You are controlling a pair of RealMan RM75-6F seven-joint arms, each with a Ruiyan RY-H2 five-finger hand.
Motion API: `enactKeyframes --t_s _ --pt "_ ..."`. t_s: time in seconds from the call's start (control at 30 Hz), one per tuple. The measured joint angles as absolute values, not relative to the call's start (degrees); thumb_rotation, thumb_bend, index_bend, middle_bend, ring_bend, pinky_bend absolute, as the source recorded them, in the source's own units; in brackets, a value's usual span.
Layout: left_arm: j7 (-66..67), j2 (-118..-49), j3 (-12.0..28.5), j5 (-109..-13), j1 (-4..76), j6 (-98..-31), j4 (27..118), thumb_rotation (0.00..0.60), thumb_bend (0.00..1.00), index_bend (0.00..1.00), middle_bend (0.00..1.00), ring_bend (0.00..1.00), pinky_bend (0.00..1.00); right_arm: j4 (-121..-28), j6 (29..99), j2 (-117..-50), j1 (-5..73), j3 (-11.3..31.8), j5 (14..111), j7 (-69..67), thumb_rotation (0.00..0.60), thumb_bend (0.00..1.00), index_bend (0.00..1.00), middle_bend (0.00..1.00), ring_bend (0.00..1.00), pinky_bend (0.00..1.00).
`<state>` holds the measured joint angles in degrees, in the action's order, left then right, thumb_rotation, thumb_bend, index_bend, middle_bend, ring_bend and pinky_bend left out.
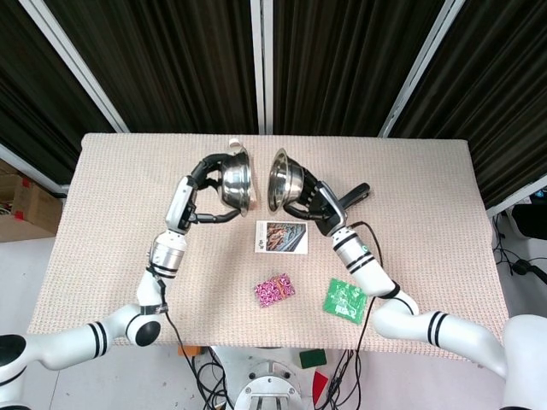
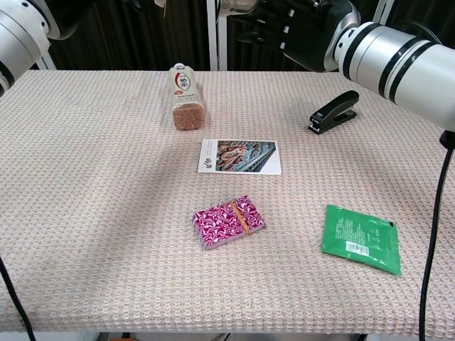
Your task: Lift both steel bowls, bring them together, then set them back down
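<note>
Two steel bowls hang above the table, tilted on edge with a small gap between them. My left hand (image 1: 202, 186) grips the left steel bowl (image 1: 237, 178), whose open side faces right. My right hand (image 1: 317, 203) grips the right steel bowl (image 1: 285, 180), whose open side shows its shiny inside. In the chest view my right hand (image 2: 288, 23) sits at the top edge with only a sliver of its steel bowl (image 2: 238, 6) showing. The left hand and its bowl are cut off above the frame there.
On the woven mat lie a small bottle (image 2: 186, 98) on its side, a picture postcard (image 2: 239, 157), a pink patterned packet (image 2: 229, 222), a green packet (image 2: 360, 239) and a black stapler (image 2: 333, 111). All of these sit below the raised bowls.
</note>
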<state>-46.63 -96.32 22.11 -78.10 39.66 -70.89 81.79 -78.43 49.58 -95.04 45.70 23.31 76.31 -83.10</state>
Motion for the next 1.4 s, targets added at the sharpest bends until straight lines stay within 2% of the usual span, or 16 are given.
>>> enactKeyframes --t_s 0.33,0.63,0.83,0.93,1.07,1.23,1.4 --pt "-45.3 -97.7 21.7 -78.3 41.0 -69.9 81.3 0.600 0.13 0.63 0.61 0.51 0.59 -77.8 48.2 -97.8 49.1 24.1 76.7 -81.1 0.600 0.23 0.71 0.55 0.52 0.50" --pt "-43.9 -91.9 19.9 -77.5 35.9 -72.3 81.5 0.600 0.13 0.63 0.62 0.50 0.59 -78.4 51.4 -91.4 43.9 21.5 77.2 -77.6 0.600 0.24 0.71 0.55 0.52 0.50" --pt "-34.7 -80.6 15.4 -74.7 32.3 -67.3 83.4 0.600 0.13 0.63 0.62 0.50 0.59 -80.6 53.3 -84.1 39.7 17.3 77.9 -61.9 0.600 0.24 0.71 0.55 0.53 0.50" --pt "-27.6 -74.4 13.0 -72.2 30.9 -64.1 85.0 0.600 0.13 0.63 0.62 0.51 0.59 -83.3 53.3 -78.8 37.4 14.7 76.9 -50.3 0.600 0.24 0.71 0.55 0.53 0.50" --pt "-16.9 -69.5 9.9 -68.4 29.4 -60.5 87.9 0.600 0.13 0.64 0.63 0.52 0.60 -88.3 52.9 -71.8 34.5 10.8 72.5 -32.0 0.600 0.25 0.71 0.56 0.54 0.50" --pt "-6.0 -67.8 7.4 -64.8 29.3 -57.5 89.7 0.600 0.13 0.64 0.63 0.52 0.60 -93.6 53.0 -67.0 31.3 6.6 61.4 -13.4 0.600 0.25 0.71 0.56 0.54 0.51" --pt "1.1 -69.7 6.2 -60.9 30.5 -54.3 90.0 0.600 0.13 0.64 0.63 0.52 0.60 -95.0 53.7 -67.6 28.3 3.1 51.6 -3.4 0.600 0.25 0.71 0.55 0.54 0.51"
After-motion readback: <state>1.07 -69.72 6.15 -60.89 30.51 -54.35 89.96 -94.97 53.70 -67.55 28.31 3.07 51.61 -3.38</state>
